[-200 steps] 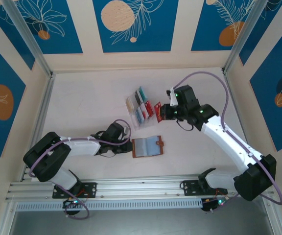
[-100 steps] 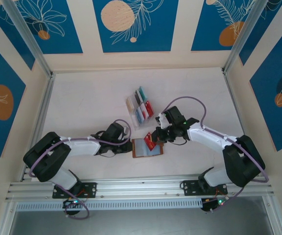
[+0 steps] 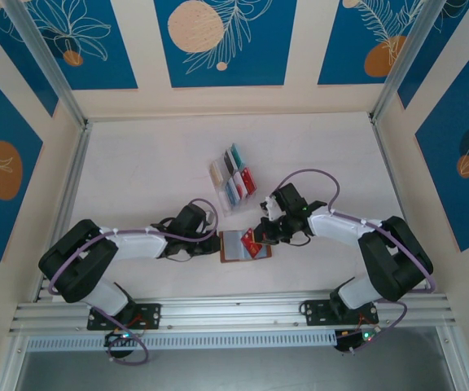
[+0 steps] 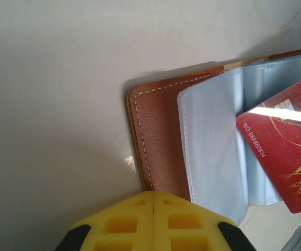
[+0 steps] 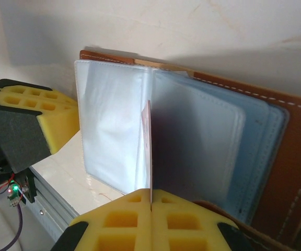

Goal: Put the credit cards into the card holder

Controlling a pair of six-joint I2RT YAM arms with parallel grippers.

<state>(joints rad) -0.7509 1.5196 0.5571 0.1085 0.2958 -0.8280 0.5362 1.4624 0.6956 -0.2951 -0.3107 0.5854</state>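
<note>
The brown leather card holder (image 3: pixel 233 254) lies open on the table, its clear pockets (image 4: pixel 213 141) facing up. My right gripper (image 3: pixel 260 235) is shut on a red credit card (image 3: pixel 249 242), which hangs over the holder's right half. In the right wrist view this card (image 5: pixel 149 141) stands edge-on between the yellow fingers, in front of the pockets of the holder (image 5: pixel 291 157). My left gripper (image 3: pixel 211 242) is shut with nothing between its fingers. Its tips (image 4: pixel 154 201) sit at the left leather edge of the holder (image 4: pixel 161 130), and the red card (image 4: pixel 286 151) lies over the pockets on the right.
A clear slotted rack (image 3: pixel 233 183) with several more cards stands just behind the holder. An aluminium rail (image 3: pixel 234 314) runs along the near edge, with the arm bases on it. Patterned walls close in the table on three sides.
The right arm has carried the red card from the rack down and to the left, over the open holder. The left arm has not moved.
</note>
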